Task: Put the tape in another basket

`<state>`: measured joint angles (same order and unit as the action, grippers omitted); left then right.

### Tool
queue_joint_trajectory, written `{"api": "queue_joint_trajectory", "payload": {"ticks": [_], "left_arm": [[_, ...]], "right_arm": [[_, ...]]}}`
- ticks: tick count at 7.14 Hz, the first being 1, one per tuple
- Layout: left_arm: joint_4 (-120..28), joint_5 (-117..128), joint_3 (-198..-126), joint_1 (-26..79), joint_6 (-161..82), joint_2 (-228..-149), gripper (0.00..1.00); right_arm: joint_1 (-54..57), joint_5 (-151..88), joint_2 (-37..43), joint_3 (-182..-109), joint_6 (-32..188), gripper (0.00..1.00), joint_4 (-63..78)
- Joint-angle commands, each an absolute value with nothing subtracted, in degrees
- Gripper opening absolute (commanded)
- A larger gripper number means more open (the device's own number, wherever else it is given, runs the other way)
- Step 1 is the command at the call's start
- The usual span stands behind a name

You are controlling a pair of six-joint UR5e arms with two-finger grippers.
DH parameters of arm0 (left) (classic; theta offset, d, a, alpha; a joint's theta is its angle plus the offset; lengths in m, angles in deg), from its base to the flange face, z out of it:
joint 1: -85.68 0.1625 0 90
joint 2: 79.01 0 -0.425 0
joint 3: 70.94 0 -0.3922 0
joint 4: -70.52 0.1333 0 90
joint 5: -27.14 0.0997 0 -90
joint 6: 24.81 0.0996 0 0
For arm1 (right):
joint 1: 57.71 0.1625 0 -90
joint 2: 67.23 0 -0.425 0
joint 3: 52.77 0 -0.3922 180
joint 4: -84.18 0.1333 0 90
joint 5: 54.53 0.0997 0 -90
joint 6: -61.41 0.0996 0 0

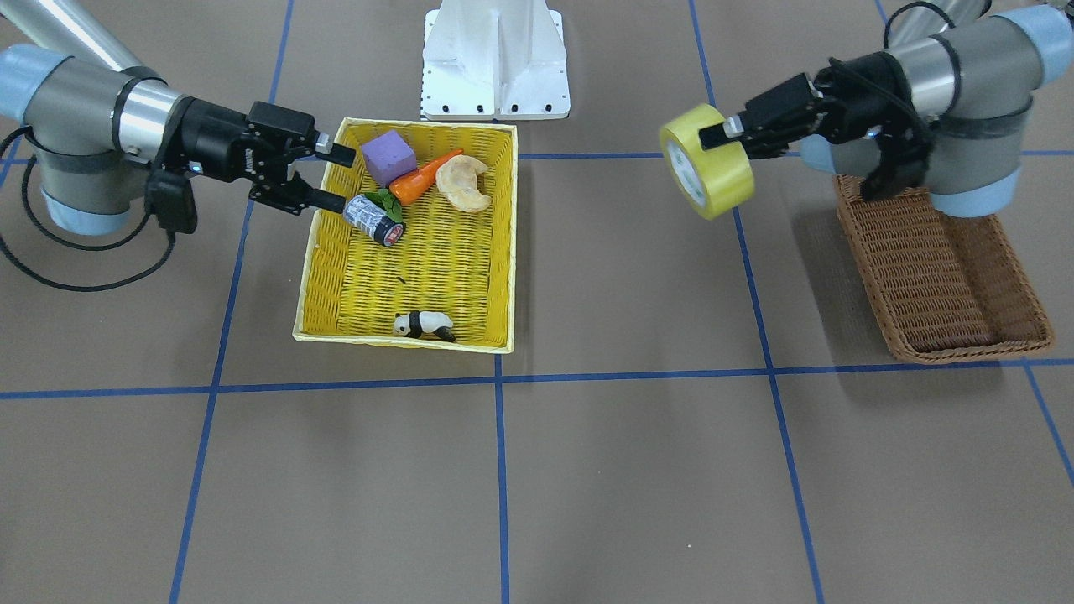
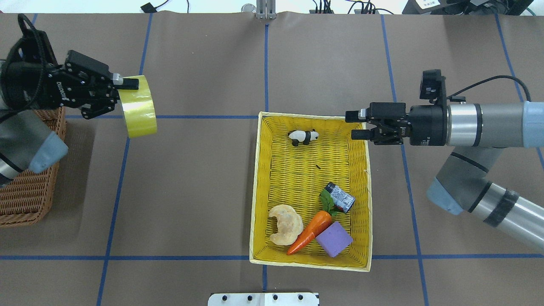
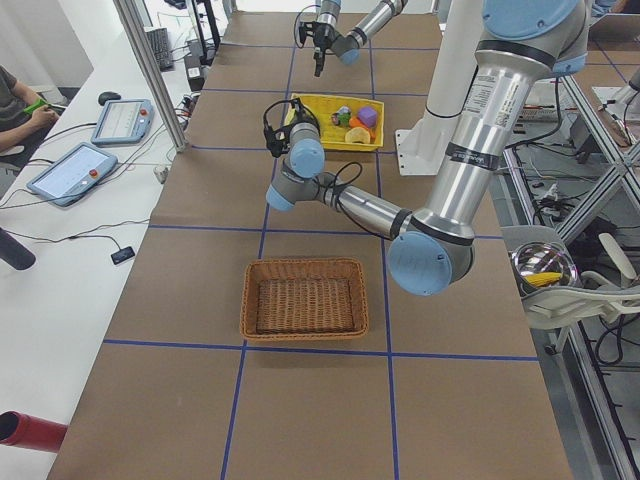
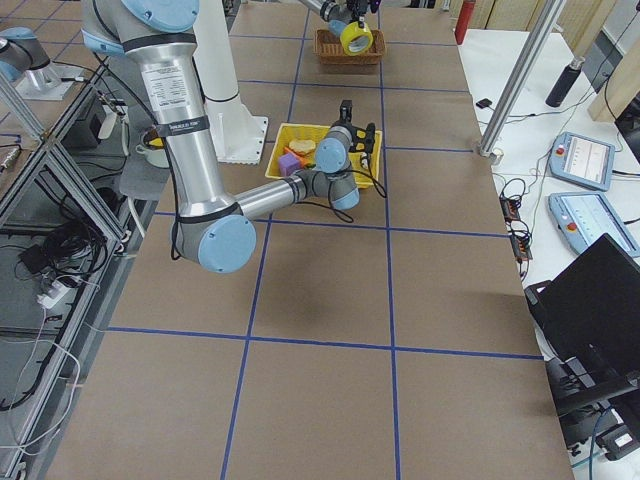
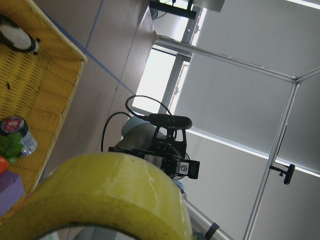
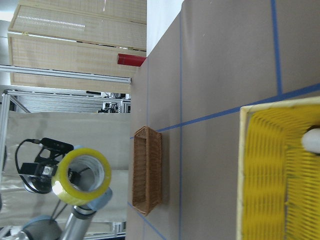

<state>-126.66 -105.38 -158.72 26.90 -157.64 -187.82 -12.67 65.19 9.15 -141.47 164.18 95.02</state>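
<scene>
Left gripper (image 2: 127, 91) clamps the tape roll (image 2: 140, 106) (held aloft) at the wicker basket's (image 2: 25, 195) two o'clock; right gripper (image 2: 355, 124) stands apart beside the yellow basket (image 2: 297, 178).

Bare table (image 2: 191, 178) separates the yellow basket (image 2: 256, 182) from the basket (image 2: 25, 199), partly overhung by the left arm (image 2: 21, 136).

bench (image 2: 191, 191): mine's got brown paper all over it, flat and matte
grid: blue lines (image 2: 170, 257) chop it into big squares
side table (image 3: 60, 270): long white one along the edge across from me, with a couple of tablets (image 3: 72, 172) and loose cables on top
frame: silver posts (image 3: 150, 70) standing along that same edge
walls: plain grey panels (image 5: 240, 100) with a bright window (image 5: 160, 75) in between
screens: pale reed blinds (image 6: 75, 35) off one end
light: pretty even, only soft shadows on the paper
</scene>
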Motion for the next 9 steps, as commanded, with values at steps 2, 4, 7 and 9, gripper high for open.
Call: {"api": "queue_joint_trajectory", "payload": {"ticks": [2, 4, 7, 9], "left_arm": [[-109.70, -119.54, -155.49, 13.27, -139.53, -183.11, 0.00], [-99.50, -119.47, -155.49, 12.38, -123.41, -176.49, 0.00], [-88.69, -119.20, -155.49, 8.87, -104.85, -173.67, 0.00], [-80.87, -117.02, -155.84, 8.15, -93.92, -172.09, 0.00]], "right_arm": [[2.10, 76.64, 15.97, -141.01, 149.89, 1.00, 84.22], [11.60, 82.91, 18.62, -141.18, 136.39, 1.00, 71.34], [17.86, 83.55, 21.09, -141.19, 113.24, 1.00, 55.40], [19.28, 82.41, 22.49, -141.62, 100.51, 1.00, 46.09]]}}
